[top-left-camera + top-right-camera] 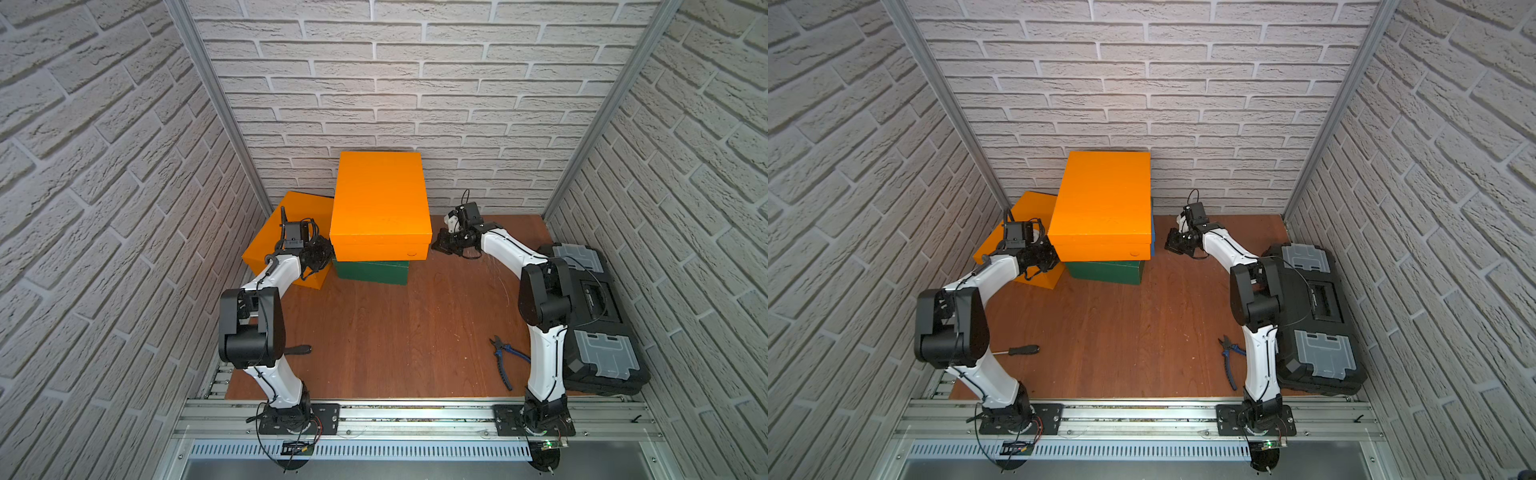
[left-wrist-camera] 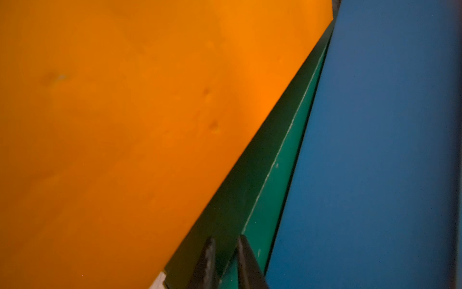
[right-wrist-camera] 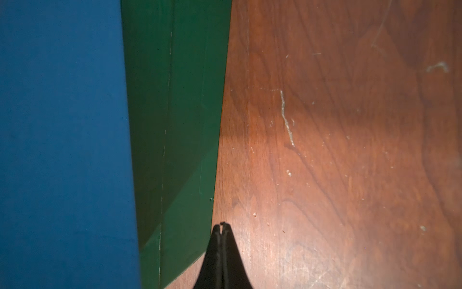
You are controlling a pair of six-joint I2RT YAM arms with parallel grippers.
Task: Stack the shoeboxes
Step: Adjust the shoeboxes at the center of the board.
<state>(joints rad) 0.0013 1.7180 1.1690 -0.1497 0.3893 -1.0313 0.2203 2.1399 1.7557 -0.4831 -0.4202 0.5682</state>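
Edge of green box (image 2: 272, 175) at L jaws, slightly apart, grip unclear; R jaws closed over tabletop (image 3: 325, 150).

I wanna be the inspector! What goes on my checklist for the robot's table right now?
Surface: scratched wooden tabletop.
Job's things: orange shoebox tops blue shoebox and green shoebox; second orange shoebox sits unstacked beside them.
Clutter: screwdriver, blue-handled pliers, black tool case.
Grippers: left gripper slightly open at the stack; right gripper shut beside it.
Cables: black wires loop at the wrists and bases.
Surroundings: white brick walls, metal rail in front.
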